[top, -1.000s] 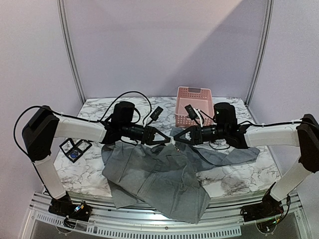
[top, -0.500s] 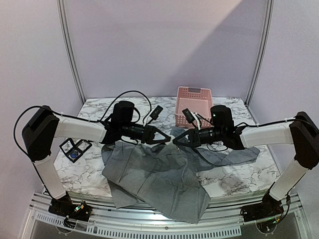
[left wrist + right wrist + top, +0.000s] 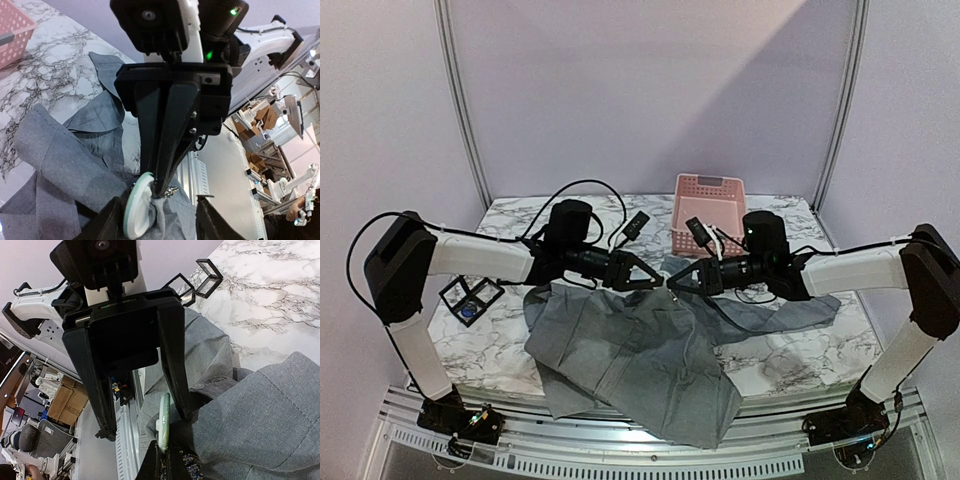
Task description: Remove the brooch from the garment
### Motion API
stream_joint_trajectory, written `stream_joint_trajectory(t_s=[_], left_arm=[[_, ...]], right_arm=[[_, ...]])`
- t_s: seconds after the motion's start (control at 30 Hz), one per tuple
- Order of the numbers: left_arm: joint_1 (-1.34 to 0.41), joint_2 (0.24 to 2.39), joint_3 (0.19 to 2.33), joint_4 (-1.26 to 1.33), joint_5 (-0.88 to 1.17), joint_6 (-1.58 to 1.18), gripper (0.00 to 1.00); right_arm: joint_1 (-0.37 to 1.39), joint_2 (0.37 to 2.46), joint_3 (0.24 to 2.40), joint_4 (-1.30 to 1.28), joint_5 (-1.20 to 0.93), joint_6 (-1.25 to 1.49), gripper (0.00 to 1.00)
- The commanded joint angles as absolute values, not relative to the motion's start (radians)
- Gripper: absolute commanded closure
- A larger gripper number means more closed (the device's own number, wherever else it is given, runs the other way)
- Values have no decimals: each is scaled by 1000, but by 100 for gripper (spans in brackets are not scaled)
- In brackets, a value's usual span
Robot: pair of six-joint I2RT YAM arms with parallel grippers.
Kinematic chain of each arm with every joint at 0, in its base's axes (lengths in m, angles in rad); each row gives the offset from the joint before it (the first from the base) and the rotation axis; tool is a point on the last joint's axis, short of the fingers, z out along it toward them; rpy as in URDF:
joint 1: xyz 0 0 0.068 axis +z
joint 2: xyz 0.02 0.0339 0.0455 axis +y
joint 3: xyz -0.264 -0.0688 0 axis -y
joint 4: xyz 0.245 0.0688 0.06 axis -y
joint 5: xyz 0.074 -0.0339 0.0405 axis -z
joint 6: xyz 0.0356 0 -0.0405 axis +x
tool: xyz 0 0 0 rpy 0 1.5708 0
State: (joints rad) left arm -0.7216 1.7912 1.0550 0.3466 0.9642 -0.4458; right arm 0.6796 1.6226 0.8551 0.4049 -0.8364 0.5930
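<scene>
The grey garment (image 3: 640, 350) lies crumpled on the marble table, one fold lifted between the two grippers. The brooch, a pale round disc (image 3: 137, 207) with a small jewelled piece (image 3: 173, 190), sits on that fold; it also shows in the right wrist view (image 3: 163, 422). My right gripper (image 3: 676, 283) is shut on the brooch at its edge, fingertips together (image 3: 162, 465). My left gripper (image 3: 653, 281) faces it, jaws wide apart on either side of the disc and fold (image 3: 157, 225), touching neither. The garment fills the lower part of both wrist views (image 3: 270, 415).
A pink basket (image 3: 708, 210) stands at the back behind the right arm. A black open-frame object (image 3: 470, 298) lies on the table's left. Part of the garment hangs over the near table edge (image 3: 700, 425).
My right arm has sunk slightly, its gripper still tip to tip with the left gripper. The left gripper has opened. The garment has barely shifted.
</scene>
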Motion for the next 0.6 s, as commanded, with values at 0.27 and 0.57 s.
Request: stream_joint_trajectory(t_s=[0.27,0.57], left_arm=[[-700,1772,1111,177,979,-334,76],[-698,1777,1115,175,986,-338,92]], right_arm=[[672,1570,828,394,-814,575,100],[672,1573,824,396,-813,575,100]])
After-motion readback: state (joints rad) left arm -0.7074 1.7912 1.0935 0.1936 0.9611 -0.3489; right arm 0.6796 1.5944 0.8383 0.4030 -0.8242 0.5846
